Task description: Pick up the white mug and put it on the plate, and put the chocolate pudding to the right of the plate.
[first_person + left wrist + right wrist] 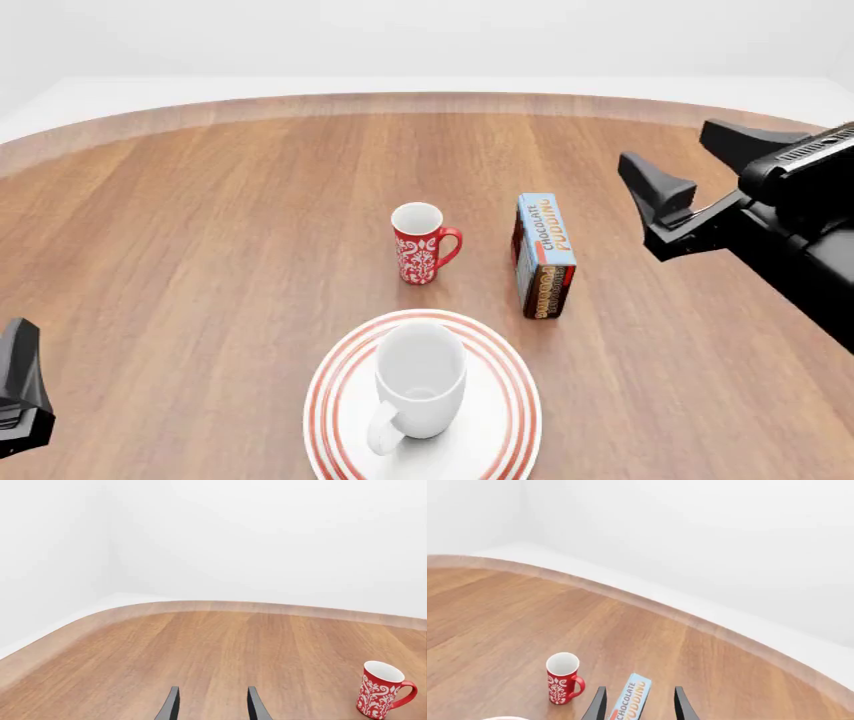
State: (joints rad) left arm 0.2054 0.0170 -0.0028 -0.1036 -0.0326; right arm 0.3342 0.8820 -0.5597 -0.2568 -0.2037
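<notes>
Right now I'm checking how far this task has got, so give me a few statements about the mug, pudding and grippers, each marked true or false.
1. The white mug stands upright on the plate. True.
2. The chocolate pudding lies on the plate. False: it rests on the table, beyond the plate and off to its right.
3. The right gripper holds the pudding. False: it is open, empty, and apart from the carton.
4. The red mug stands left of the pudding, apart from it. True.
5. The left gripper is shut on the red mug. False: it is open and holds nothing.
</notes>
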